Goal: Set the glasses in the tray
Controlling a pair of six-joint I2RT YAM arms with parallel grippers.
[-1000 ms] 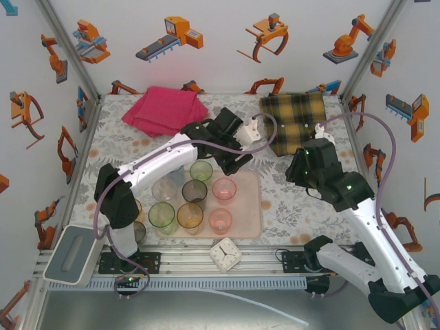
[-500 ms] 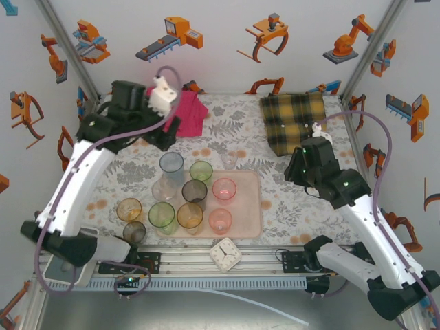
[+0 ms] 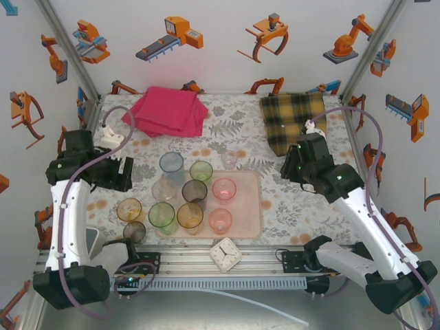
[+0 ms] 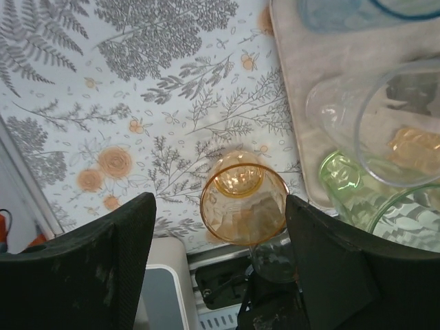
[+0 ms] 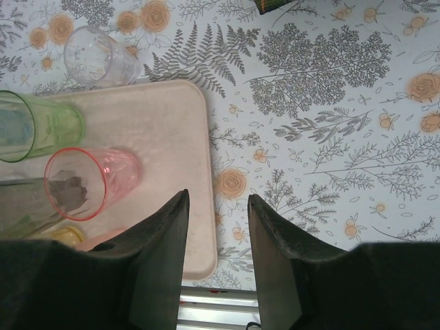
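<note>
The pale-pink tray point(image 3: 247, 206) lies at the table's middle front with several tinted glasses standing in it, among them a blue one point(image 3: 171, 165) and a pink one point(image 3: 224, 189). An amber glass point(image 3: 128, 210) and a smoky glass point(image 3: 135, 232) stand on the table left of it. A small clear glass point(image 3: 229, 159) stands just beyond its far edge. My left gripper point(image 3: 120, 175) hangs open above the amber glass point(image 4: 244, 206), which shows between the fingers point(image 4: 103, 275). My right gripper point(image 5: 218, 198) is open and empty over the table to the right of the tray.
A pink folded cloth point(image 3: 168, 110) lies at the back left and a plaid cloth point(image 3: 295, 122) at the back right. A small white clock point(image 3: 225, 254) sits on the front rail. A grey-and-white box point(image 4: 161, 275) stands at the front left corner.
My left arm has swung from over the tray's far side, round the back left, to the table's left side above the amber glass. The right arm has barely shifted.
</note>
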